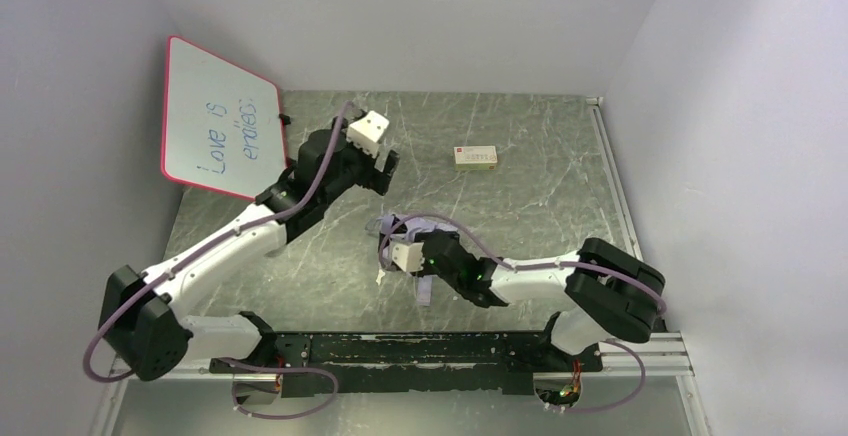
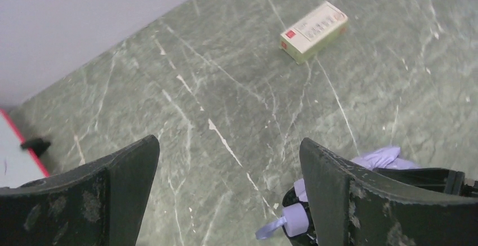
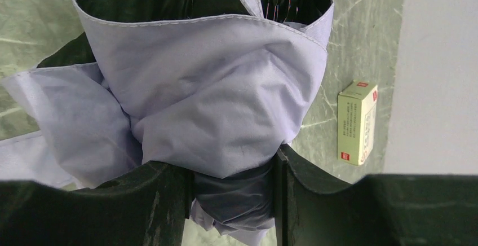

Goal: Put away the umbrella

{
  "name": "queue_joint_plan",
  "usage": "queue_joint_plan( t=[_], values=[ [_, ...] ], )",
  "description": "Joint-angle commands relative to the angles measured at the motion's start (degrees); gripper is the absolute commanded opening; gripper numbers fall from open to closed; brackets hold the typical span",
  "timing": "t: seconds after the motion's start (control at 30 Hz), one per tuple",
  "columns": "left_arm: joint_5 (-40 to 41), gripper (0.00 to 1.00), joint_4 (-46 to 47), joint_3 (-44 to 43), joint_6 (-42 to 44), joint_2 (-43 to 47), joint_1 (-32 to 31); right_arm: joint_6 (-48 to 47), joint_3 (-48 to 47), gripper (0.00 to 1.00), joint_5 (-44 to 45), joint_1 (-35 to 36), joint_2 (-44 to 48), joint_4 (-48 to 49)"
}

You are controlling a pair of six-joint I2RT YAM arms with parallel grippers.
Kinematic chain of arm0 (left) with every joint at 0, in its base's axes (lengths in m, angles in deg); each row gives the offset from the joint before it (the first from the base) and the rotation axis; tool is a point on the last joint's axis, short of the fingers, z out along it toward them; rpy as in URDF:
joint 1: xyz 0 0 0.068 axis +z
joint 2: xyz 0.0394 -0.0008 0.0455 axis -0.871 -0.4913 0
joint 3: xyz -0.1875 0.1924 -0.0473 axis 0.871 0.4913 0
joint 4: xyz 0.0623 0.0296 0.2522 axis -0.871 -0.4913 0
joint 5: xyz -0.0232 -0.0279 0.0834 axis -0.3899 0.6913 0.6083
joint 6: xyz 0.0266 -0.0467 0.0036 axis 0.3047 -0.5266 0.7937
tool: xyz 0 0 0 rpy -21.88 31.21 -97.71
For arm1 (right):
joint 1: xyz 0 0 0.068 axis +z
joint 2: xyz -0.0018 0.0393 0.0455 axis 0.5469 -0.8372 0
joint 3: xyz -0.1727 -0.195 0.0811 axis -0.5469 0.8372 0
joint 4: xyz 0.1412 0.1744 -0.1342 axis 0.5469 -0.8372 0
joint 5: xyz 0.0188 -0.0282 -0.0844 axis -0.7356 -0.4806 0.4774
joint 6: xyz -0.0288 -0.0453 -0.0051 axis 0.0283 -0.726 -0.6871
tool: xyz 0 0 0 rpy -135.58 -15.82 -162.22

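- Right gripper (image 3: 234, 195): jaws pinch the bunched fabric of the pale lavender folding umbrella (image 3: 214, 88); black ribs show at the top of the wrist view.
- Umbrella sits near the middle of the green marbled table (image 1: 540, 206), just ahead of the arm bases. Can't tell whether it touches the table.
- Left gripper (image 2: 228, 150): jaws spread wide, nothing between them, apart from the umbrella.
- Small cream cardboard box with red mark (image 1: 476, 157) lies further back; red-framed whiteboard (image 1: 220, 121) stands at the left wall.
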Motion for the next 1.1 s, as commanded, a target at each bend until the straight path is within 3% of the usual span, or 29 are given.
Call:
queue_joint_plan(
  t=[0.0, 0.23, 0.5, 0.77, 1.07],
  values=[
    [-12.25, 0.97, -7.73, -5.34, 10.31, -4.51, 0.44, 3.34, 5.62, 0.24, 6.08, 4.35, -4.6, -9.27],
    [-27.24, 0.97, -15.37, -7.76, 22.74, -9.85, 0.42, 5.82, 7.16, 0.25, 12.3, 9.72, -7.35, -7.38],
    [-36.8, 0.97, -29.31, -16.53, 32.49, -22.6, 0.54, 4.98, 7.35, 0.25, 18.02, 13.88, -12.38, -4.15],
    [-49.65, 0.95, -36.63, -23.73, 35.18, -34.23, 0.86, 6.79, 8.03, 0.25, 17.79, 15.03, -11.56, -4.88],
    [-52.45, 0.96, -40.45, -23.7, 36.97, -38.85, 0.86, 7.57, 7.73, 0.24, 17.43, 15.44, -11.85, -5.71]
  ],
)
